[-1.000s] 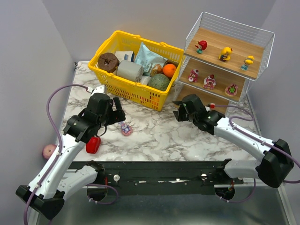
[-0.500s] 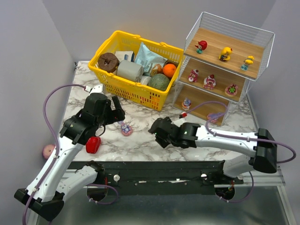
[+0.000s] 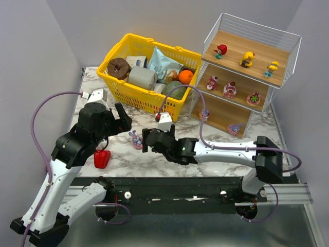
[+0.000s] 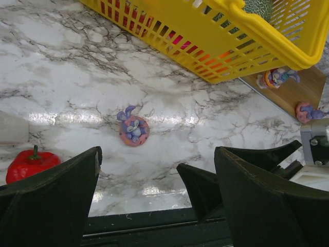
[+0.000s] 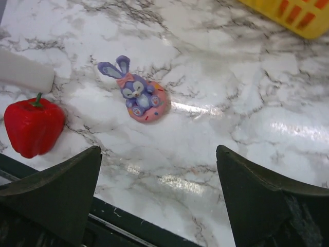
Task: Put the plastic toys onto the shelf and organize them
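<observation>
Bunny toy on marble table, left hand and right hand wide open, empty, shelf mostly cropped

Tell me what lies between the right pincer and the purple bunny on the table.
Only bare marble table lies between the right pincer and the purple bunny. The right wrist view shows this most clearly.

yellow basket, red pepper, maybe bottle
</observation>
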Robot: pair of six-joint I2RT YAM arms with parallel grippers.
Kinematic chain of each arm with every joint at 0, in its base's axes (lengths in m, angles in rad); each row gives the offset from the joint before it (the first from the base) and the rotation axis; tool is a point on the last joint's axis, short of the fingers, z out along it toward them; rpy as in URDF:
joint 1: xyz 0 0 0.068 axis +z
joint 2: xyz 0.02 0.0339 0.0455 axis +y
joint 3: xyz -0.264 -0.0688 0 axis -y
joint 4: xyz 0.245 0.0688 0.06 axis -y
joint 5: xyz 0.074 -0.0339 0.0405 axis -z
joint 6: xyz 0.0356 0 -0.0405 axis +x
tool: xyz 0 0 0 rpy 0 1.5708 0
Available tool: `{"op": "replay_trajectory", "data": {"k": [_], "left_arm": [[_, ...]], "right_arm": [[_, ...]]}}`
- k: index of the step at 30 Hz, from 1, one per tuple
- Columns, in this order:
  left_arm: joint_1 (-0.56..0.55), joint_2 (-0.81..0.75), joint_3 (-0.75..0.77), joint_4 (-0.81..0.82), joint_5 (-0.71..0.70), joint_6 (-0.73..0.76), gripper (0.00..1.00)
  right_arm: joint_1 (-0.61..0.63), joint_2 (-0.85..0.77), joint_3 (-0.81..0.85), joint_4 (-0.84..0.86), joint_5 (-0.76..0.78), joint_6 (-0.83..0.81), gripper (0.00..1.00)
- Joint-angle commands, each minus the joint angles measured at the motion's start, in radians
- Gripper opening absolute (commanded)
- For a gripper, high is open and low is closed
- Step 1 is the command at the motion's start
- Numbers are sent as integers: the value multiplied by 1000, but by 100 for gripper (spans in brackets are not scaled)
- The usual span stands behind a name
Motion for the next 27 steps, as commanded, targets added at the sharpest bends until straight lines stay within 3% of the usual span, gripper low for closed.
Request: {"op": "replay_trajectory", "data": {"k": [1, 5, 8, 16, 27], "left_arm": [[6, -7, 45, -46, -35, 25, 99], [6, -2, 71, -67, -57, 31, 99], [6, -10, 83, -80, -78, 30, 99], [5, -27, 138, -115, -140, 19, 99], [-3, -2, 149, -95, -144, 33, 99]], "right_arm": [[5, 45, -40, 290, -64, -333, 100], [-1, 172, 26, 367, -211, -524, 100], [-13, 231, 53, 403, -306, -576, 100], [-122, 343, 12, 538, -398, -595, 100], [-165, 466, 124, 450, -590, -696, 95]]}}
